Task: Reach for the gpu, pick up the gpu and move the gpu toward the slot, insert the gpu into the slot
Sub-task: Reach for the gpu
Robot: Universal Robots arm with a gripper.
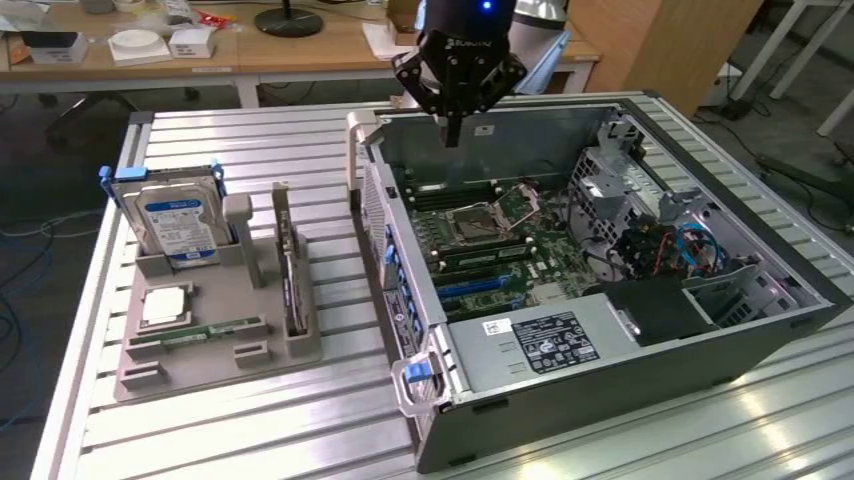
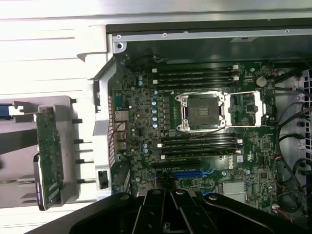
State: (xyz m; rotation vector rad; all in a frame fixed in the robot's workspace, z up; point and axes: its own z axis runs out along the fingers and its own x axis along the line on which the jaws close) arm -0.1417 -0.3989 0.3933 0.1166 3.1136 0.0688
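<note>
**Slatted counter laid out, graphics card not yet lifted**

Your slatted metal counter [image 1: 240,420] carries a grey rack [image 1: 214,350] toward the exterior view's left and an open computer case [image 1: 667,360] toward its right. You will find the graphics card [image 1: 291,275] standing on edge in a groove of that rack, near the hard drive [image 1: 180,225]. Upright like this, its top edge is free for a pinch from above. The wrist view shows the same card [image 2: 48,151] with its silvery bracket end, well apart from the motherboard [image 2: 141,112].

Your end effector [image 1: 454,135] hangs above the open inside of the case, clenched and holding nothing, pointing straight down. From the wrist, its fingers [image 2: 155,209] look down on the motherboard and the blue slot [image 2: 187,173]. That slot [image 1: 474,285] lies bare because the case rests on its side with the panel off, so a card could go straight down into it. By my reading, you are at the very start of the reach, with the card untouched.
</note>
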